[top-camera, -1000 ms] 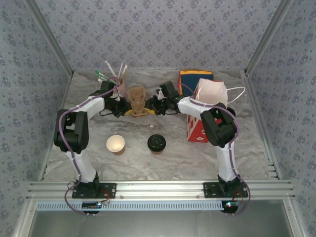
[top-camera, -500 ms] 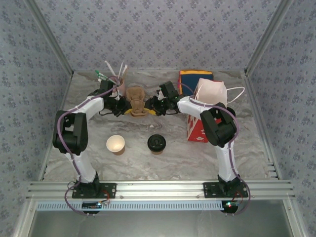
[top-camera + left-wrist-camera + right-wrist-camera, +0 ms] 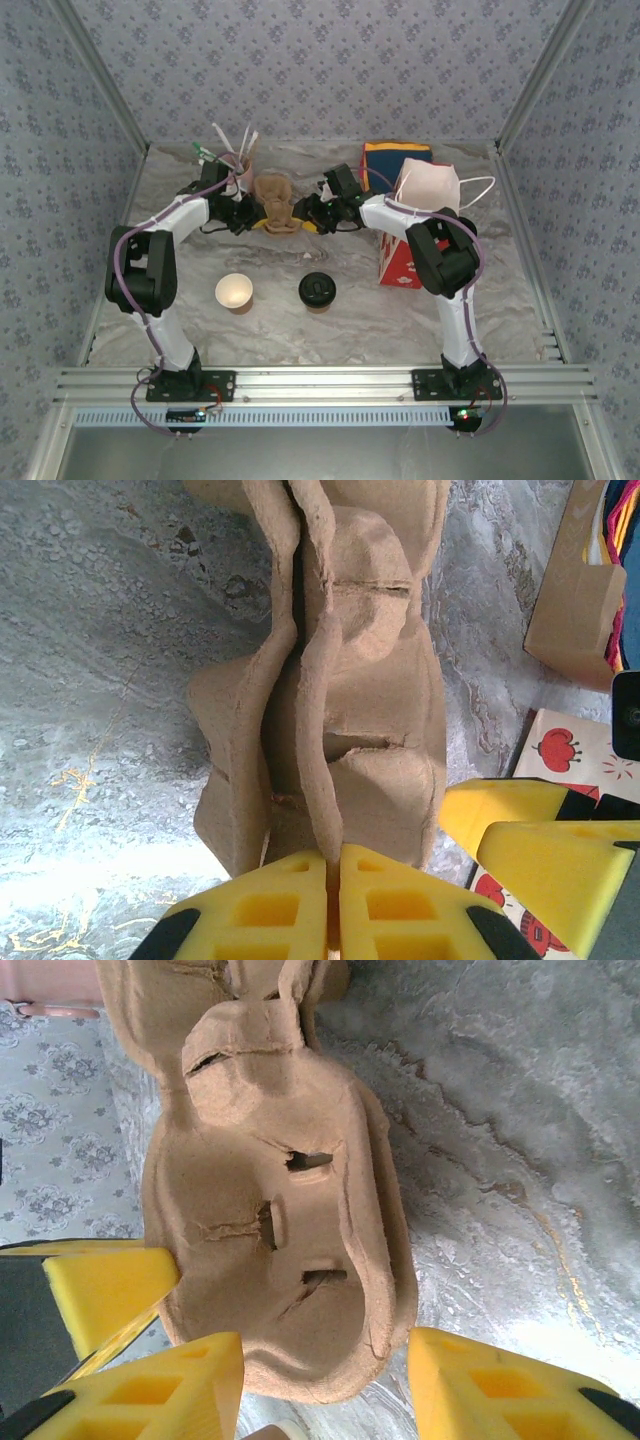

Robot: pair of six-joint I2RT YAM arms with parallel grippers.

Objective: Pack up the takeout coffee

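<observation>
The takeout coffee (image 3: 316, 290), a tan paper cup with a black lid, stands at the table's middle front, apart from both grippers. Behind it stands a brown pulp cup tray (image 3: 275, 200), tilted up on edge. My left gripper (image 3: 249, 214) is shut on a thin rim of the tray (image 3: 330, 720), its yellow fingers (image 3: 270, 910) pressed together round it. My right gripper (image 3: 306, 213) is open at the tray's other end (image 3: 270, 1210). Its fingers (image 3: 150, 1390) stand on either side of the tray, with a gap on the right side.
A lidless paper cup (image 3: 234, 292) stands left of the coffee. At the back left is a cup of straws and stirrers (image 3: 232, 155). A blue-and-red box (image 3: 395, 160), a pale bag with handles (image 3: 430, 190) and a red-and-white carton (image 3: 400, 262) crowd the right.
My right gripper's jaws have spread wider and let go of the tray. The tray has shifted slightly toward the back left, with my left gripper still shut on it.
</observation>
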